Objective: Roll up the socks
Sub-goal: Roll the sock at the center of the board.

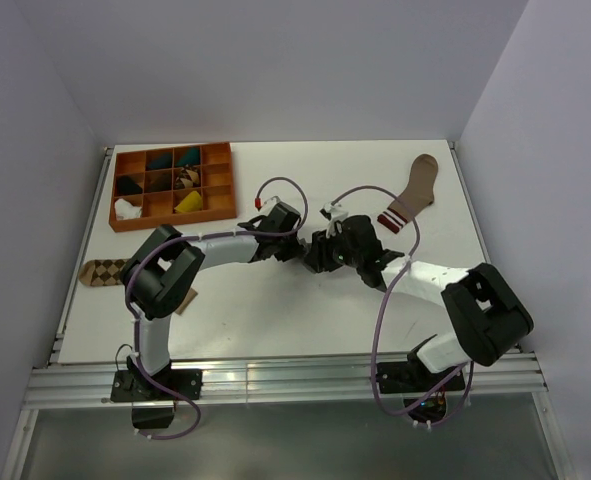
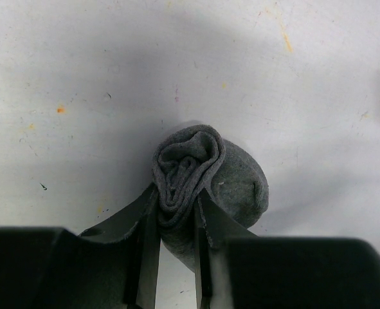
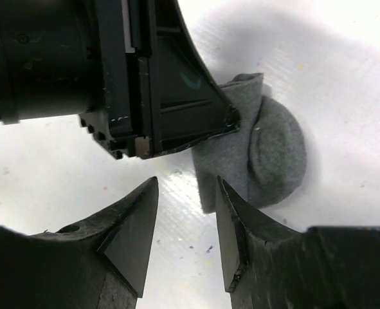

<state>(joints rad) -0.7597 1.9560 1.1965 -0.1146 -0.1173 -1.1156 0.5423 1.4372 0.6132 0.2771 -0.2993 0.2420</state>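
Grey sock (image 2: 206, 177): rolled into tight spiral, coil end visible at centre of left wrist view, rounded bulge on right side of roll. Fabric plain, slightly fuzzy. Rests on white worktop (image 2: 80, 77). Left end effector (image 2: 177, 212): closed on lower part of roll, fabric pinched between both fingers. Right end effector (image 3: 187, 193): jaws apart, sock's lower end partly visible between them, bottom of right wrist view.

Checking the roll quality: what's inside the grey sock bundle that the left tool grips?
The rolled grey fabric sock shows coiled grey layers at its open end, pinched by the left tool. How deep the coil runs, and the white tabletop beneath it, are covered.
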